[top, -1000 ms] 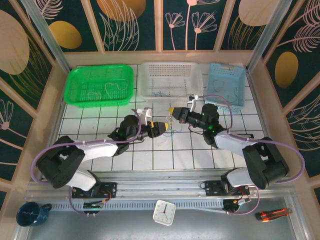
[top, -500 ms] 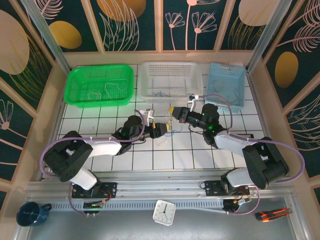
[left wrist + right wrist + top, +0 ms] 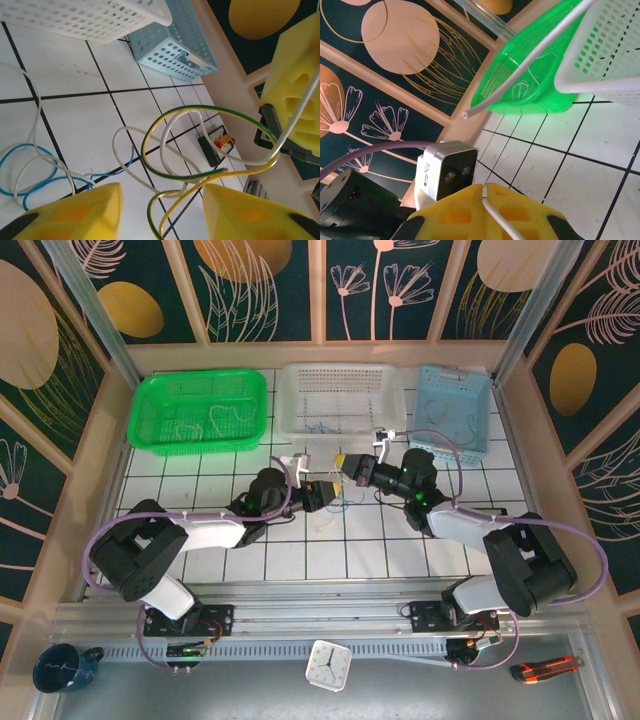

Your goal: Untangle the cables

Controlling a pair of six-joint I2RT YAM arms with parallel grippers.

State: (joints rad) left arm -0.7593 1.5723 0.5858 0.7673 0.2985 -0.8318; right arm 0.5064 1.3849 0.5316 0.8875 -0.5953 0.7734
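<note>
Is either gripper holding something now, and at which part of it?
The right gripper is shut on a white cable, along its length, short of its free end. The left gripper is open, holding nothing.

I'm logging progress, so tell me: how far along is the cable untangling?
Done: some cables lie in the green basket, white basket and blue basket. In hand: the right end effector is shut on a white cable; the left end effector is open, a green-yellow cable running between its fingers. Left: those and a blue cable cross in loops over the table.
</note>
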